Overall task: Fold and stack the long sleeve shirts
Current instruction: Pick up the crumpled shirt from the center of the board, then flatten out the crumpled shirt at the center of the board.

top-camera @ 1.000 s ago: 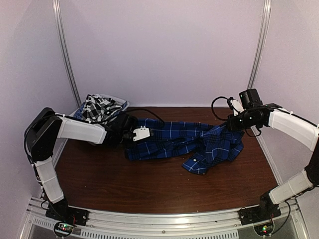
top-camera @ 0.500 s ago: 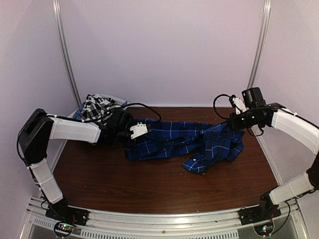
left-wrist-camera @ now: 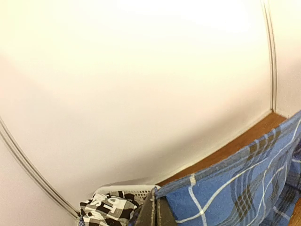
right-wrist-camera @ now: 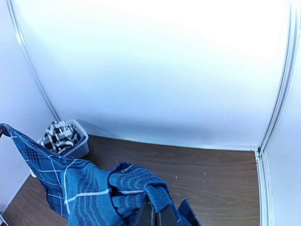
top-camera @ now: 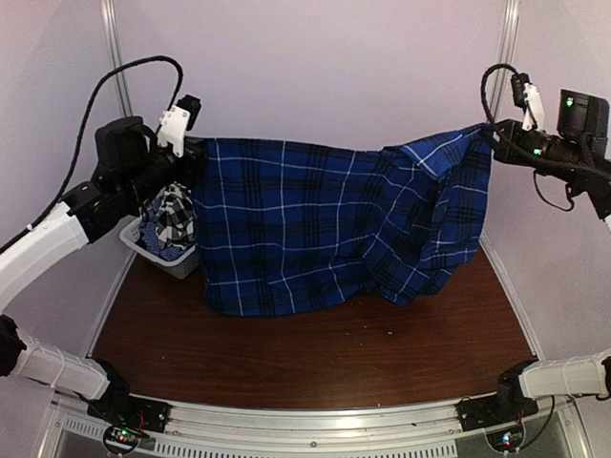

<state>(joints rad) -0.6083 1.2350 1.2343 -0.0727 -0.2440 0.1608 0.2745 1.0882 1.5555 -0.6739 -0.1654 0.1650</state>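
The blue shirt [top-camera: 325,224] hangs spread in the air above the table [top-camera: 315,358], stretched like a curtain between the two raised arms. Its left part hangs flat. Its right part is doubled over in loose folds. The lower hem hangs low over the wood, but I cannot tell whether it touches.

The left gripper [top-camera: 196,151] has its jaws closed tight on the shirt's upper left corner. The left wrist view shows the cloth edge pinched between the fingers [left-wrist-camera: 149,212]. The right gripper [top-camera: 493,135] is likewise clamped, on a bunched fold at the upper right.

At the far left of the table, partly behind the shirt's left edge, stands the basket [top-camera: 153,256]. The checked shirt [top-camera: 174,215] lies crumpled in it.
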